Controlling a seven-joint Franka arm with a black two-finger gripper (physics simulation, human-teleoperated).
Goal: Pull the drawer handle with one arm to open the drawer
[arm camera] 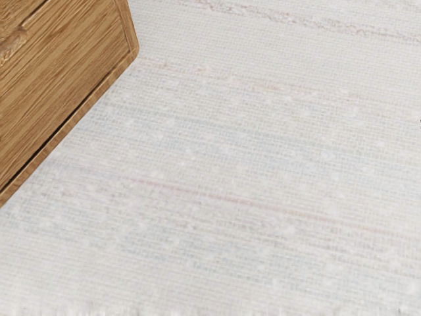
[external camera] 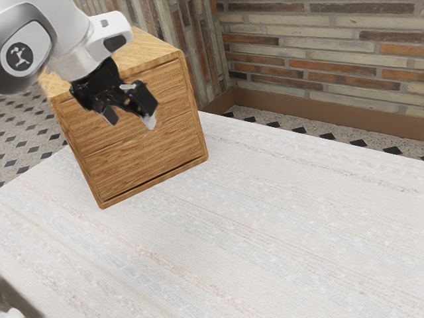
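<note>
A: Whitish woven material is covering the surface (external camera: 278,225), and it is taking up all the near part of the exterior view.

B: Yes, and the wrist view is looking down on the same surface (arm camera: 263,197), with a corner of the wooden cabinet (arm camera: 59,72) just beside the hand.

A: Where is the cabinet (external camera: 182,142) standing?

B: It is standing on the surface toward the exterior view's left, turned at an angle. The lower drawer front (external camera: 149,156) and the upper drawer front (external camera: 175,89) are both sitting flush with the frame, so the drawers are looking closed.

A: And what is the gripper (external camera: 131,118) doing?

B: It is hanging in front of the upper drawer front. The two black fingers are standing spread apart and nothing is lying between them. If they are touching the wood, I cannot tell.

A: The grey and white arm (external camera: 46,40) is coming in from the upper left.

B: Farther back, the patterned floor tiles (external camera: 26,126) are showing, and behind everything the brick wall (external camera: 318,53) is running.
</note>
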